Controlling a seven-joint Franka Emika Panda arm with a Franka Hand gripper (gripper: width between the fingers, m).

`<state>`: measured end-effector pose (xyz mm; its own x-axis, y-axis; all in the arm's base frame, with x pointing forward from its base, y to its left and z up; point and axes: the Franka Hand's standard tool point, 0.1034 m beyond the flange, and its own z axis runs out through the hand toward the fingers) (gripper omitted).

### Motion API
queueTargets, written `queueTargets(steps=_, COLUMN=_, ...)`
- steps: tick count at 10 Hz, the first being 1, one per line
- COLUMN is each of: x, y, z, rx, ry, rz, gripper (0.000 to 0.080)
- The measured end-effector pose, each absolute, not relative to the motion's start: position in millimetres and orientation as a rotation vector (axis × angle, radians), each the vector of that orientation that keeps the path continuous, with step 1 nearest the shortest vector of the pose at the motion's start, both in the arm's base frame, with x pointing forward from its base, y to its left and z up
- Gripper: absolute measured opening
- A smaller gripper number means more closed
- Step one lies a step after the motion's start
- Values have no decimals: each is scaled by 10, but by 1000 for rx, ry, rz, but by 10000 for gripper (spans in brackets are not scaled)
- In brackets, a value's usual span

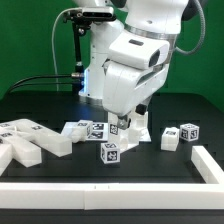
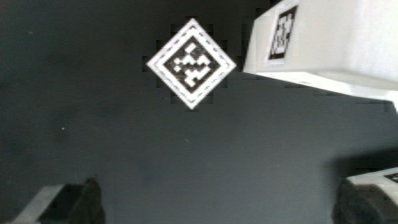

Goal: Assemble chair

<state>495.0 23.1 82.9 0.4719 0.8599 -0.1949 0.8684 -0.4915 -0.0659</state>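
Near edge: white rail (image 1: 100, 188), cropped at the left. Behind it, on black worktop (image 1: 40, 105): chair parts (image 1: 40, 140), loose, scattered left to right. Over the middle pieces: jaws spread, empty, largely hidden behind the arm (image 1: 135, 60); fingertips (image 2: 68, 205) dim and cropped in the wrist view.

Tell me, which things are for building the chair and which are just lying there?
For the chair:
- white bars
- tagged blocks
- tagged white slab
- the robot's open fingers, holding nothing

Just lying about:
- white rail along the front
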Motion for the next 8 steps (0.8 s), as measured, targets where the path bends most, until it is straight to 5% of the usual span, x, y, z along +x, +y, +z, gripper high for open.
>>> queueTargets(steps=8, x=4870, y=276, z=809, rx=2947, ry=1040, rz=-361, gripper=649)
